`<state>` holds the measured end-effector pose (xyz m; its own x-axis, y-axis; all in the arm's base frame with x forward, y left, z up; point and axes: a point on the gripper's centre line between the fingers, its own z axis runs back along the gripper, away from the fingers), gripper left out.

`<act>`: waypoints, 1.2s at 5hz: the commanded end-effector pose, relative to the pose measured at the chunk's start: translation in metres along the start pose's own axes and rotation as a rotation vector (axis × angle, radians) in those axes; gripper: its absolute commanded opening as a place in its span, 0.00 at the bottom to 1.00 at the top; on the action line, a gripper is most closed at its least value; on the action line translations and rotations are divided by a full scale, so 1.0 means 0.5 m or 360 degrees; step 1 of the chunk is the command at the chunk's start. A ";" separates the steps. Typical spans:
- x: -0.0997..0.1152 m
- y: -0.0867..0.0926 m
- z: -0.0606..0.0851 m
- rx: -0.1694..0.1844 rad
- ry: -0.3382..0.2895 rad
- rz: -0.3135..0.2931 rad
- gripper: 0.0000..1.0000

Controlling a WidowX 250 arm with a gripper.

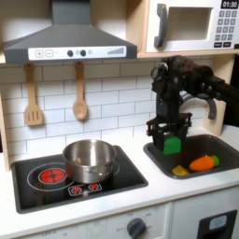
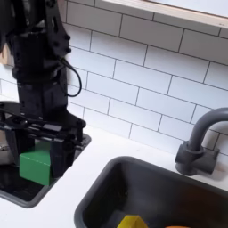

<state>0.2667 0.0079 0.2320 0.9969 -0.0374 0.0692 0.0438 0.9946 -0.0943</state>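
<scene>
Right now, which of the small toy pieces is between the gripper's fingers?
The green block, held in the gripper above the counter. The yellow piece and the orange carrot lie in the sink.

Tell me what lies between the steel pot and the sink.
In the first exterior view, the gripper holding a green block hangs between the pot and sink, over bare white counter.

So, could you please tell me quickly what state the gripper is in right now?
Gripper: shut on the green block, held between its fingers above the counter beside the sink.
</scene>
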 end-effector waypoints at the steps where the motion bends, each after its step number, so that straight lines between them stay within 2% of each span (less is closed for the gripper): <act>1: 0.042 0.030 -0.049 0.0052 -0.0188 -0.0039 0.00; 2: 0.066 0.049 -0.062 0.0117 -0.0274 -0.0072 0.00; 3: 0.090 0.063 -0.083 0.0178 -0.0300 -0.0125 0.00; 4: 0.113 0.090 -0.092 0.0268 -0.0286 -0.0122 0.00; 5: 0.125 0.108 -0.086 0.0328 -0.0290 -0.0128 0.00; 6: 0.143 0.129 -0.054 0.0406 -0.0364 -0.0094 0.00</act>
<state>0.3414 0.0651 0.2023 0.9535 -0.1039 0.2829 0.0592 0.9850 0.1621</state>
